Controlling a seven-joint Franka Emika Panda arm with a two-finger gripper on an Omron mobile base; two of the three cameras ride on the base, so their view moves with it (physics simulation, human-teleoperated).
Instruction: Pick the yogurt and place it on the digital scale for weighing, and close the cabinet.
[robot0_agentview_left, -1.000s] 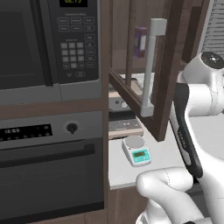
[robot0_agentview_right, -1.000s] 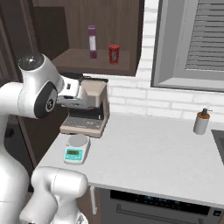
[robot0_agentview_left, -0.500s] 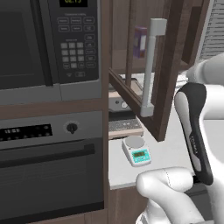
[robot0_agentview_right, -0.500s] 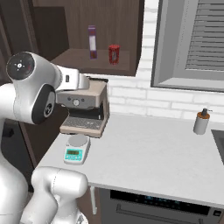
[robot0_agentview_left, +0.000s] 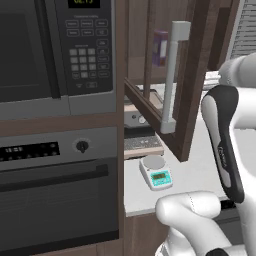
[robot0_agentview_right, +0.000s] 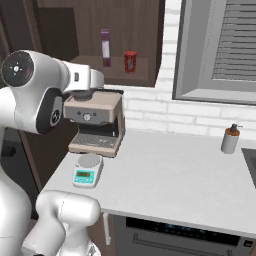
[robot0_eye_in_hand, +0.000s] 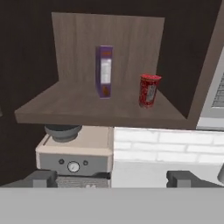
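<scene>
The yogurt (robot0_eye_in_hand: 149, 90) is a small red cup standing upright on the open cabinet's shelf (robot0_eye_in_hand: 100, 111), to the right of a purple box (robot0_eye_in_hand: 104, 71); it also shows as the yogurt (robot0_agentview_right: 130, 61) in the right base view. My gripper (robot0_eye_in_hand: 112, 178) is open and holds nothing, well short of the shelf and a little above its level, over the coffee machine. The digital scale (robot0_agentview_right: 88, 170) lies on the counter in front of the coffee machine with a bare plate, seen too as the scale (robot0_agentview_left: 156, 172). The cabinet door (robot0_agentview_left: 195, 75) stands open with its pale bar handle (robot0_agentview_left: 170, 75).
A beige-and-grey coffee machine (robot0_agentview_right: 95, 122) stands under the shelf, right behind the scale. A pale bottle with a brown cap (robot0_agentview_right: 230, 139) stands at the counter's far right under the window. The microwave and oven fronts (robot0_agentview_left: 50, 100) fill the left.
The arm has turned at its upper joints and the hand has risen a little above the coffee machine, towards the shelf. The yogurt, scale and cabinet door have not moved.
</scene>
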